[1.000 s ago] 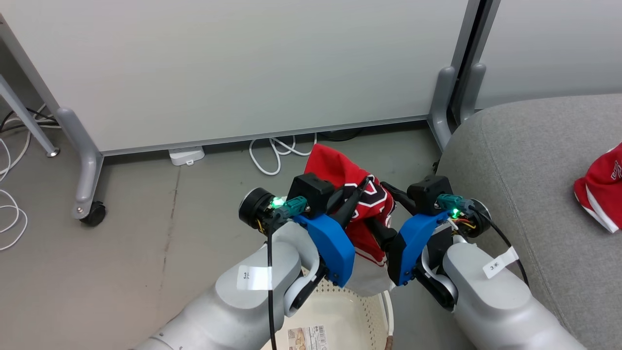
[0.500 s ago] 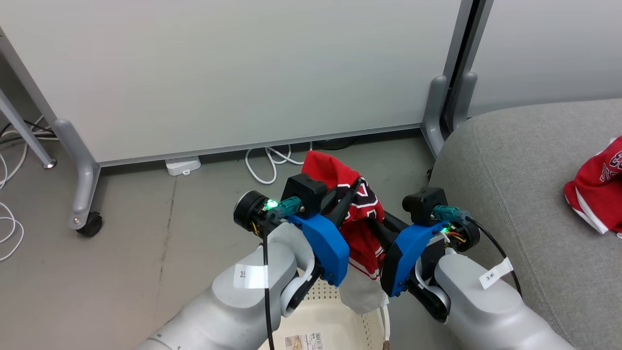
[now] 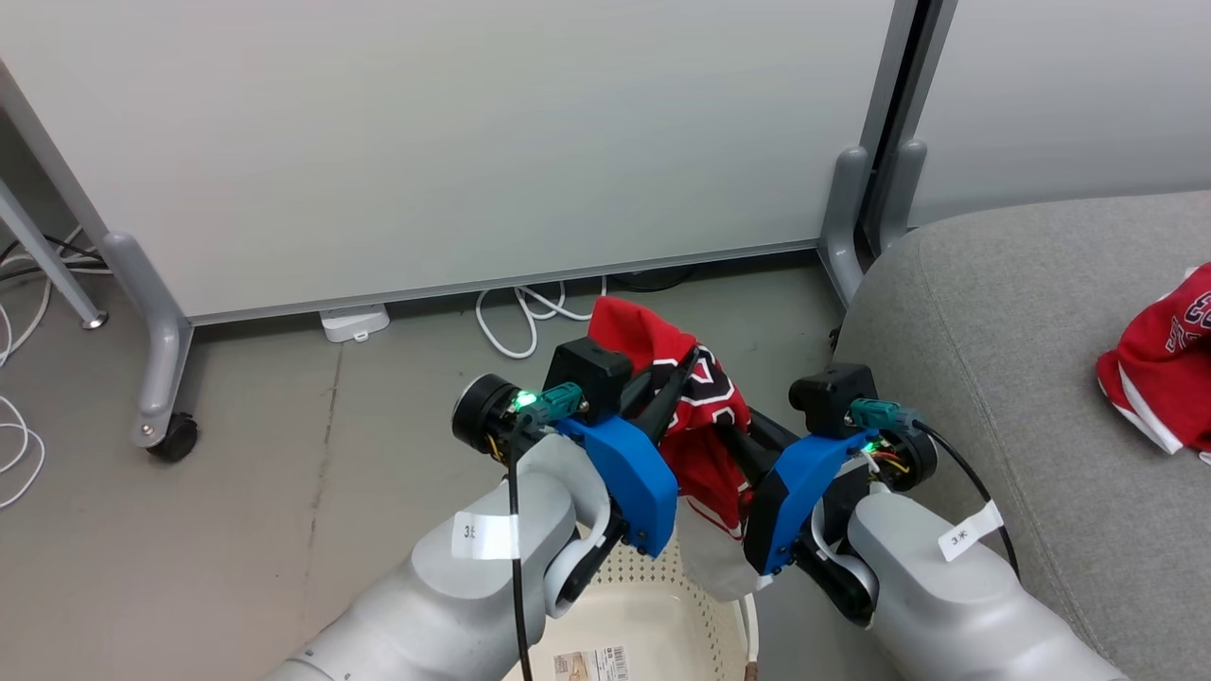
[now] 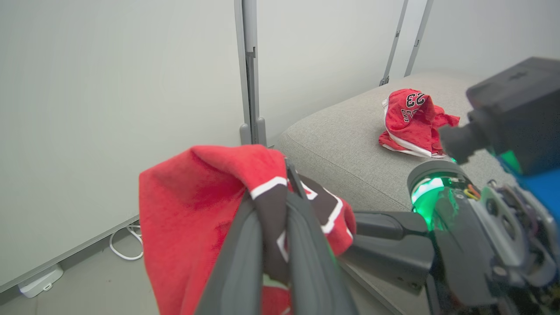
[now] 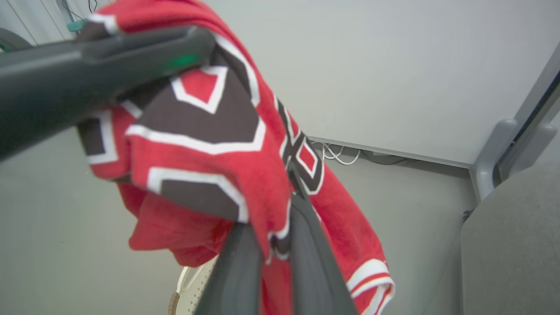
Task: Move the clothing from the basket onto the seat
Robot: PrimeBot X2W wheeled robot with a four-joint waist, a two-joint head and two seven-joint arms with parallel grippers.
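Note:
A red jersey (image 3: 702, 409) with white trim and black numerals hangs between my two grippers, above the cream perforated basket (image 3: 632, 615). My left gripper (image 3: 691, 365) is shut on its upper fold, and the left wrist view shows cloth pinched between the fingers (image 4: 245, 245). My right gripper (image 3: 727, 433) is shut on the jersey (image 5: 210, 144) lower down. In the right wrist view the cloth drapes over that gripper's fingers (image 5: 313, 262). The light-grey seat (image 3: 993, 322) lies to the right. A second red jersey (image 3: 1162, 374) rests crumpled on it, seen too in the left wrist view (image 4: 411, 122).
White partition panels on grey caster feet (image 3: 156, 378) stand behind. White cables (image 3: 530, 317) and a power adapter (image 3: 352, 323) lie on the grey floor at their base. A label sticker (image 3: 594, 664) sits on the basket's bottom.
My right gripper has shut on the jersey; one second ago its fingers stood open beside it. The head camera has shifted slightly. The left grip is unchanged.

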